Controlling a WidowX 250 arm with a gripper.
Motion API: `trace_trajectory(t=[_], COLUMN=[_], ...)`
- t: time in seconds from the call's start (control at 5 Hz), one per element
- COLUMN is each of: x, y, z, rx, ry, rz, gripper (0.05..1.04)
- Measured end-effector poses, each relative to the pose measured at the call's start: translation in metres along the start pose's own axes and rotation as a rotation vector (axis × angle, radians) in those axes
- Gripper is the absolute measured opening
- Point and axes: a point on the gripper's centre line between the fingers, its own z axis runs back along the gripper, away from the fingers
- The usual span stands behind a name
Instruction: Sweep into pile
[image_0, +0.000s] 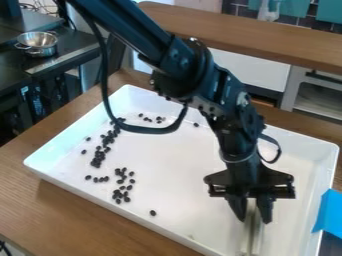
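Over the right front part of the white tray, the gripper points down, its fingers closed around a pale, narrow sweeping tool. The tool's lower part extends toward the tray's front edge. Small black pieces lie scattered over the left half of the tray, in a loose band from the back toward the front. Another cluster is nearer the front left, with a lone piece to its right. The arm hides part of the tray's back.
The tray's raised walls surround the work area on a wooden table. Blue tape is at the tray's right edge. A metal pot stands on a dark counter at the back left, and a wooden counter runs behind.
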Motion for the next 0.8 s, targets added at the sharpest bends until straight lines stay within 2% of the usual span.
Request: trace_trajectory(t=[0.4,0.8], x=[0.012,0.026], y=[0.041,0.092], z=[0.009,0.022], rx=[0.069,0.098], ry=[0.022,0.025], rz=[-0.019,-0.001], gripper=[0.372,0.372])
